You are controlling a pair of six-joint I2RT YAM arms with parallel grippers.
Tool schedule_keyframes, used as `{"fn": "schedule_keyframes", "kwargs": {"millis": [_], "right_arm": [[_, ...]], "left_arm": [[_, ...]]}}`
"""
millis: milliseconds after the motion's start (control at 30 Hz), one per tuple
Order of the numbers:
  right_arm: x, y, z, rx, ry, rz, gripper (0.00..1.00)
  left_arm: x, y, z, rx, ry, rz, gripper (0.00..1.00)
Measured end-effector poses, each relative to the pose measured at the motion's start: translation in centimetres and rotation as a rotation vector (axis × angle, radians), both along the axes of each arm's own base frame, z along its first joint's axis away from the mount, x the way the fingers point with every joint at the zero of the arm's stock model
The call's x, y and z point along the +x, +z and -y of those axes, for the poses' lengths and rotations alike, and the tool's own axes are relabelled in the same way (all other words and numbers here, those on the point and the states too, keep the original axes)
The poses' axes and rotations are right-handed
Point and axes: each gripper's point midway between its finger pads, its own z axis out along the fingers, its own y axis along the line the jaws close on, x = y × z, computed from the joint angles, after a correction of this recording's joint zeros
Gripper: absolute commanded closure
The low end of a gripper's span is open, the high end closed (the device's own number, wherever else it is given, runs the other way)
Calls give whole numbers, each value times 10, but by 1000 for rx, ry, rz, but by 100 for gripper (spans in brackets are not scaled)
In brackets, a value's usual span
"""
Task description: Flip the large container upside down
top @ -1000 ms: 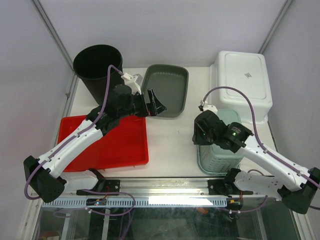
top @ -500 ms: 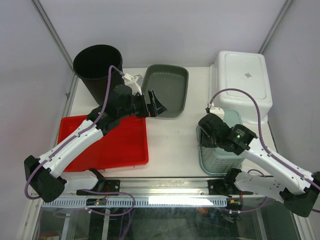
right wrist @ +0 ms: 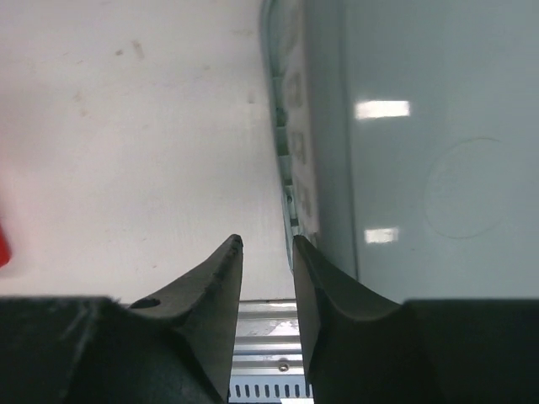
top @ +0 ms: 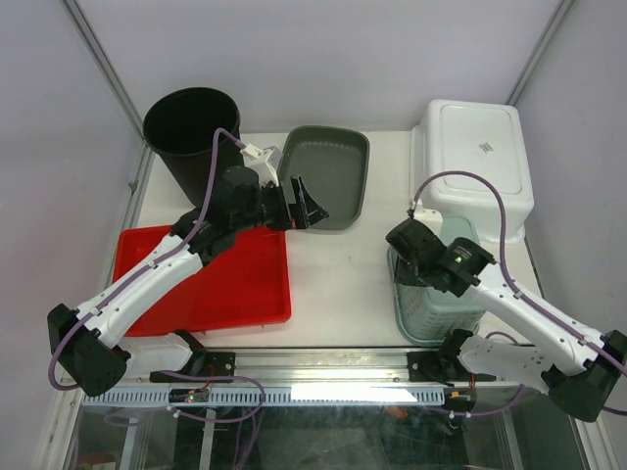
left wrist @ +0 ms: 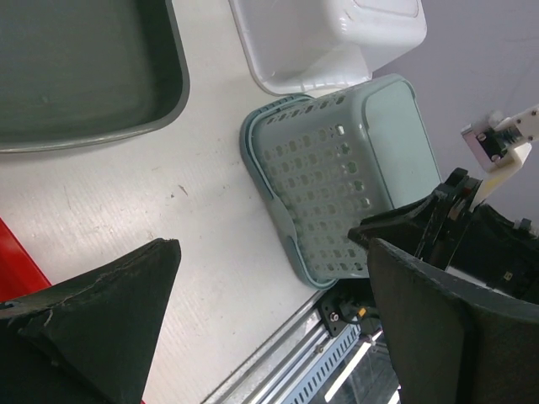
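A white tub (top: 477,162) stands base-up at the back right; it also shows in the left wrist view (left wrist: 328,34). In front of it a pale green perforated basket (top: 443,299) also lies base-up (left wrist: 337,177). My right gripper (top: 400,257) hangs at the basket's left rim. In the right wrist view its fingers (right wrist: 268,244) stand a narrow gap apart with nothing between them, and the basket wall (right wrist: 421,168) is right beside the right finger. My left gripper (top: 304,208) is wide open and empty (left wrist: 269,320) over the near-left edge of a grey-green tray (top: 328,176).
A black bucket (top: 191,122) stands upright at the back left. A red tray (top: 196,284) lies at the front left under my left arm. The grey-green tray is upright (left wrist: 76,67). The metal rail (top: 323,372) runs along the front edge.
My right wrist has shifted right and a little back, onto the left side of the green basket. The left arm has not moved.
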Motion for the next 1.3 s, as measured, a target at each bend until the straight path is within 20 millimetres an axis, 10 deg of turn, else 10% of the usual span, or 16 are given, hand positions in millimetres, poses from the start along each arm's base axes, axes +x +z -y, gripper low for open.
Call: {"fn": "schedule_keyframes", "kwargs": {"millis": [333, 533, 833, 1300], "right_arm": [[-25, 35, 90, -36, -341, 81, 63], [-20, 38, 59, 83, -224, 68, 60], [-5, -17, 33, -10, -178, -75, 54], [11, -5, 155, -117, -762, -9, 35]], "left_arm": [[-2, -5, 4, -9, -22, -4, 1], [-4, -5, 7, -21, -41, -3, 1], [-3, -5, 7, -24, -42, 0, 1], [-4, -9, 7, -20, -44, -6, 1]]}}
